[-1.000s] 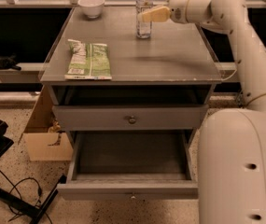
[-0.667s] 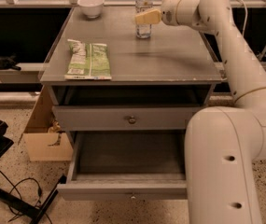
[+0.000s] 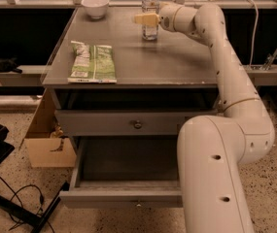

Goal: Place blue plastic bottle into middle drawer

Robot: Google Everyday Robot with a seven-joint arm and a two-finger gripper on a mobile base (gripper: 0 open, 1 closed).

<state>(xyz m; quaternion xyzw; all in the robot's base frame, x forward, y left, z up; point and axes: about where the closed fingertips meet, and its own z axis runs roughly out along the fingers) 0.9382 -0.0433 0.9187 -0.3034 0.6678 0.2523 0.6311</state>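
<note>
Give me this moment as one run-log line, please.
gripper: at small clear bluish plastic bottle, bottle upright | wide grey wooden middle drawer: open, bottle not inside | task: pending

The grey worktop [image 3: 177,57] carries three things. A white bowl [image 3: 95,6] sits at the far left corner. The blue plastic bottle [image 3: 150,4] stands upright near the worktop's middle. A green snack bag [image 3: 93,62] lies flat towards the front left corner. The gripper [image 3: 145,19] is at the bottle's side, above the worktop.

Perhaps head-mounted, looking down, gripper [image 3: 145,19] far-centre
</note>
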